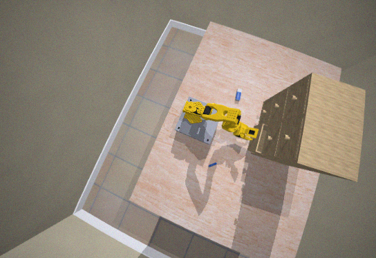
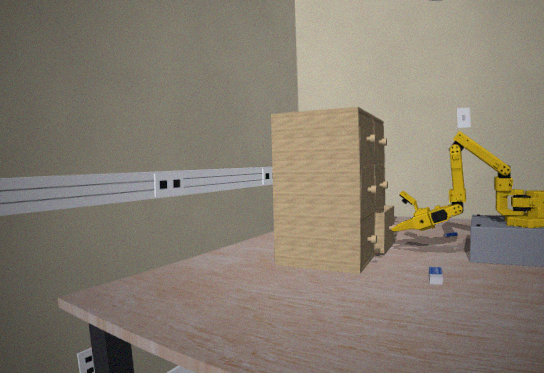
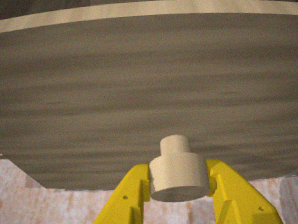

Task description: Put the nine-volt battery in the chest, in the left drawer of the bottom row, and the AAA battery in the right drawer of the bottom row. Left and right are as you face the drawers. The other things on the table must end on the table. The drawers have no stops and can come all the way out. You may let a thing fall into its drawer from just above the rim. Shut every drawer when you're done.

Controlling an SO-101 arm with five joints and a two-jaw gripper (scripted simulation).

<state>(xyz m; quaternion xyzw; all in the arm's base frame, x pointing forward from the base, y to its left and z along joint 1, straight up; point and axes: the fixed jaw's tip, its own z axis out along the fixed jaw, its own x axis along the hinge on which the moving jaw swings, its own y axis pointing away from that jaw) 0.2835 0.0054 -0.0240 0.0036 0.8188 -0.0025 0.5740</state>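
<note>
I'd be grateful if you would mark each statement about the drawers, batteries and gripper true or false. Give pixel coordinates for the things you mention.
1. The gripper (image 1: 254, 138) (image 2: 393, 228) (image 3: 178, 179) is shut on a knob (image 3: 178, 172). True.
2. The bottom row's right drawer (image 1: 261, 139) (image 2: 385, 230) (image 3: 150, 75) is fully shut. False: it stands partly out of the chest (image 1: 332, 124) (image 2: 315, 190).
3. The AAA battery (image 1: 212, 164) (image 2: 451, 234) is inside a drawer. False: it lies on the table (image 1: 221, 59) (image 2: 300, 315).
4. The nine-volt battery (image 1: 238, 95) (image 2: 436, 275) is on the table. True.
5. The bottom row's left drawer (image 2: 366, 250) is pulled out farther than the right one. False: it is shut.
</note>
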